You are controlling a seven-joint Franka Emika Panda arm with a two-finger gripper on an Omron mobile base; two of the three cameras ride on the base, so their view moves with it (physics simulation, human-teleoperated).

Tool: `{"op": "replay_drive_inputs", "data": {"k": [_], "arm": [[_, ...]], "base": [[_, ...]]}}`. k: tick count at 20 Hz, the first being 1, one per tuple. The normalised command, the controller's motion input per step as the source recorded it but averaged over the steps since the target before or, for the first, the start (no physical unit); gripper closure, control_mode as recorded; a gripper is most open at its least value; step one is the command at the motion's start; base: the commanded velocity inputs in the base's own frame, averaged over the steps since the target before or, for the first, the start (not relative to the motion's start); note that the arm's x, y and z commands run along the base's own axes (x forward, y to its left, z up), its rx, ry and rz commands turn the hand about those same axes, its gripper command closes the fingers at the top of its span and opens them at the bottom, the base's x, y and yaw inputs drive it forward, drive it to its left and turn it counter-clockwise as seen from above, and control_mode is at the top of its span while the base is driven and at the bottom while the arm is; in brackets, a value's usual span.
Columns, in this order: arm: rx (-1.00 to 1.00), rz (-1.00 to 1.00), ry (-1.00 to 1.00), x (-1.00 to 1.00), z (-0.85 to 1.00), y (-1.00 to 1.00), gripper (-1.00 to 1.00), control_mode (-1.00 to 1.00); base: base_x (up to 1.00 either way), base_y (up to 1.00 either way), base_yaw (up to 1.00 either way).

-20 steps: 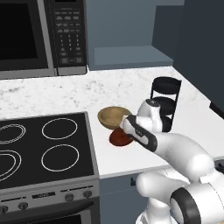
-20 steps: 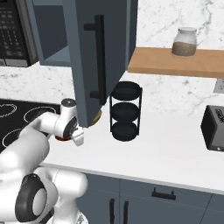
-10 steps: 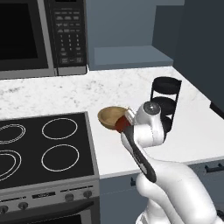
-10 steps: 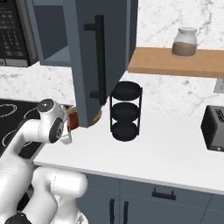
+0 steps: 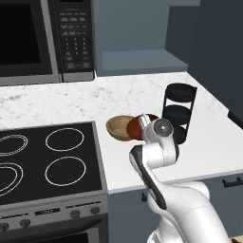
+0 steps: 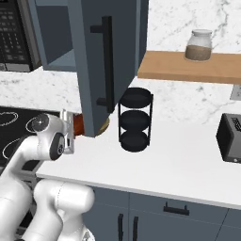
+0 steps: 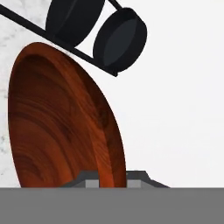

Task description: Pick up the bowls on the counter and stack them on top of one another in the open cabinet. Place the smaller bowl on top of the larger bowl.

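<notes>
The smaller bowl [image 7: 57,127], glossy red-brown, is lifted off the counter [image 5: 209,142] and tilted on edge, its rim passing between the fingers of my end effector [image 7: 111,179], which is closed on it. The larger bowl [image 5: 121,127], light tan, rests on the counter just beside it. A black three-tier rack [image 5: 179,111] stands close by.

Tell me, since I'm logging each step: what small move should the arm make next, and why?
Probably set the dark red-brown bowl down again. The claw grips its rim, lifted beside the tan bowl, which sits on the counter and should enter the open cabinet first.
</notes>
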Motion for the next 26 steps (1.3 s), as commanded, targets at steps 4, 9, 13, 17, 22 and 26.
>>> {"op": "replay_drive_inputs", "data": {"k": [4,9,13,17,22,26], "arm": [[0.09,0.01,-0.01,0.45,0.10,0.03,1.00,-1.00],[0.03,0.00,0.05,0.64,0.01,0.31,1.00,-1.00],[0.03,0.03,0.27,0.76,-0.02,0.25,1.00,-1.00],[0.01,0.02,0.32,0.84,-0.18,0.01,1.00,-1.00],[0.00,0.00,0.05,0.43,-0.37,0.00,1.00,-1.00],[0.00,0.00,0.00,0.33,-0.52,0.03,1.00,-1.00]], "base": [[0.00,0.00,0.00],[0.00,0.00,0.00],[0.00,0.00,0.00],[0.00,0.00,0.00],[0.00,0.00,0.00],[0.00,0.00,0.00]]}}
